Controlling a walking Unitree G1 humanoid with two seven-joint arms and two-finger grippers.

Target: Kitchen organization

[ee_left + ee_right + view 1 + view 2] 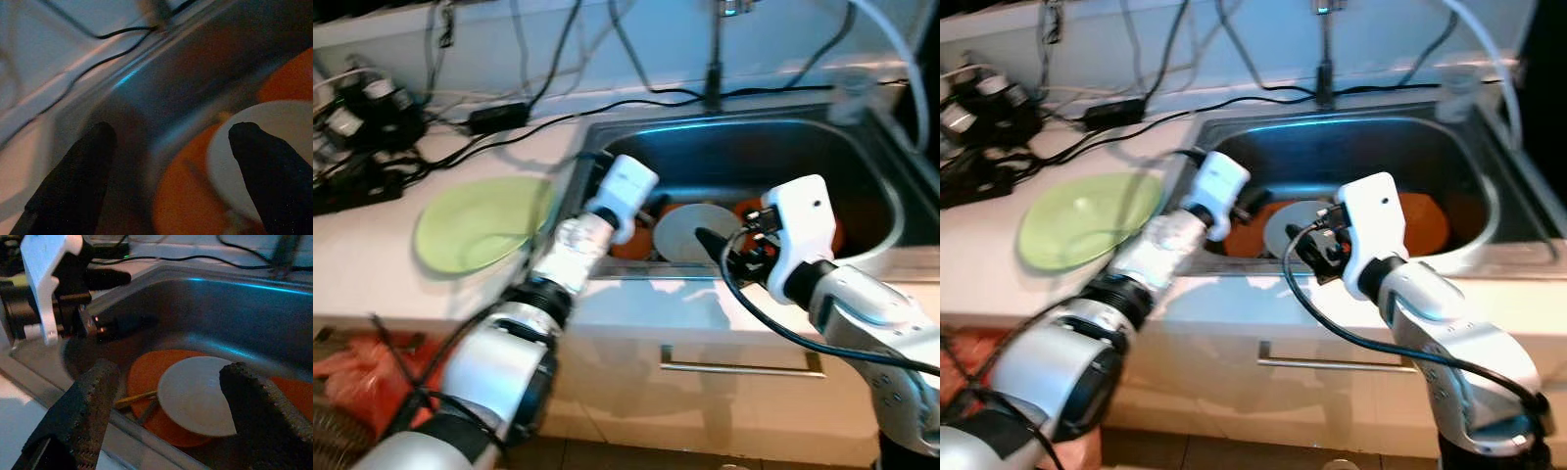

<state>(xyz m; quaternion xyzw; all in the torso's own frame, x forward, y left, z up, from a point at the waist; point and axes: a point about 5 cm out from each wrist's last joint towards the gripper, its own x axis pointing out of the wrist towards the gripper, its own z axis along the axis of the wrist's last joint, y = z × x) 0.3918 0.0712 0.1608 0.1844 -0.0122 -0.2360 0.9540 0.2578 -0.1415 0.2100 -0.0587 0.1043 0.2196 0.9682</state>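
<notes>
- The steel sink [862, 166] is the landmark; it is set into the white counter [372, 264], and a faucet stem [715, 59] rises at its back rim.
- Inside the sink lies a white plate [195, 394], resting on top of an orange plate [146, 377]; a second orange plate [1425, 223] lies beside it on the sink's right side; a thin yellowish stick-like utensil [134, 399] lies at the near edge of the orange plate, though what it is cannot be told.
- The left gripper [168, 147] reaches over the sink's left rim and hangs just above the plates; its jaws are spread wide with nothing between them; one finger [264, 166] is seen over the white plate.
- The right gripper [166, 396] hovers at the sink's front rim, aimed at the white plate; its jaws are also wide apart and empty; the left gripper's white housing stands across the sink from it.
- On the counter left of the sink lies a light green plate [480, 223], flat and near the sink's left rim.
- Farther left of the sink, black cables [509, 117] and a power strip [352, 186] clutter the counter's back; one cable runs along the sink's back rim.
- Below the sink's front is a cabinet drawer with a metal handle [739, 367]; an orange plastic bag [362, 377] sits low, left of the sink's cabinet.
</notes>
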